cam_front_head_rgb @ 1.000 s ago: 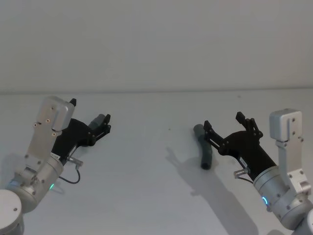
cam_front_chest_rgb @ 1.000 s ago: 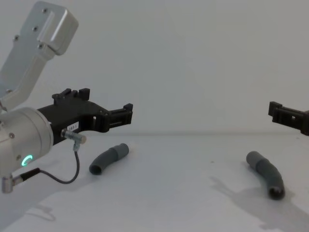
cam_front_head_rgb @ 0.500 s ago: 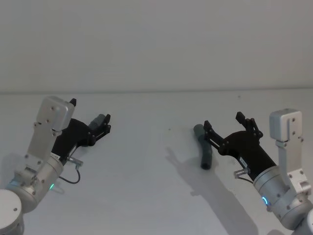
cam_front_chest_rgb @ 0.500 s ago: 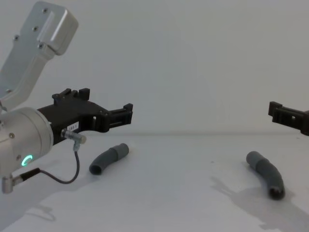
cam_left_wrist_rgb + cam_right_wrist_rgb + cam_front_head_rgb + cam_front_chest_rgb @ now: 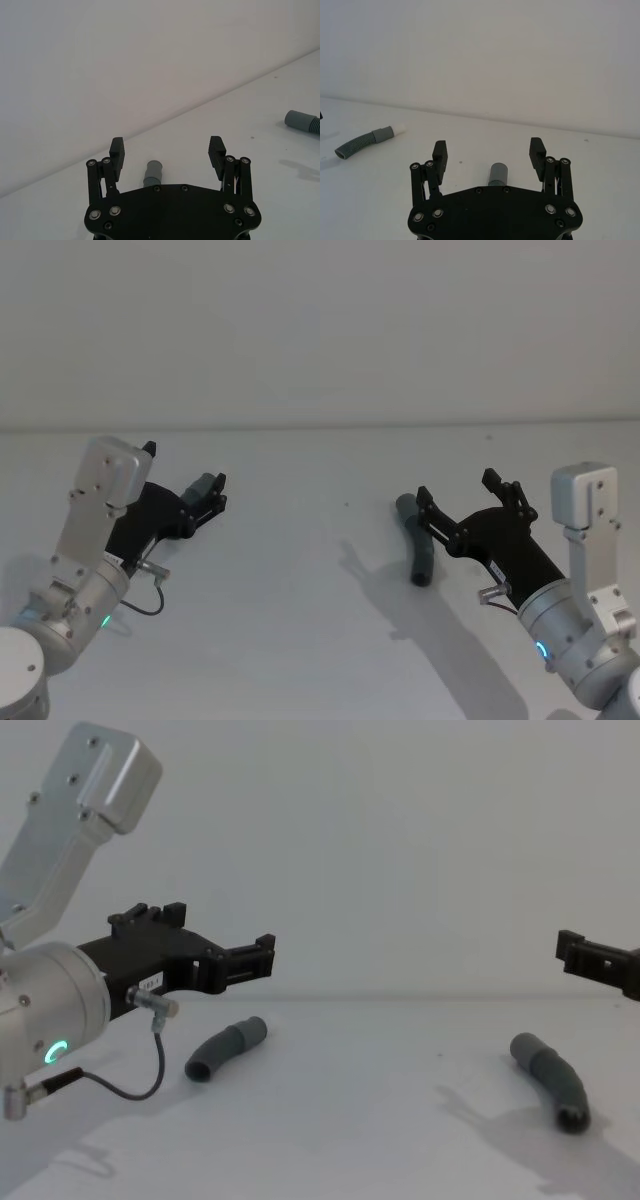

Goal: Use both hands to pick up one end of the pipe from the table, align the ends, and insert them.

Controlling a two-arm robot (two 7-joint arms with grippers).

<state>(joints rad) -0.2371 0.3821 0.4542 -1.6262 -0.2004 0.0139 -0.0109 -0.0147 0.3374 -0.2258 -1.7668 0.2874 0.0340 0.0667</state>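
On the tabletop (image 5: 300, 640) nothing's grabbed yet, so I'd call this the reach-in step. The left claw (image 5: 166, 150) hangs wide open above the left hose piece (image 5: 225, 1048), out at about 9 o'clock. The right claw (image 5: 488, 148), also spread, is above the right hose piece (image 5: 552, 1078) at 3. The left piece lies roughly 7-to-1; the right one is curved and lies roughly 11-to-5. Next, I'd guess both claws drop and pinch near a cuff.
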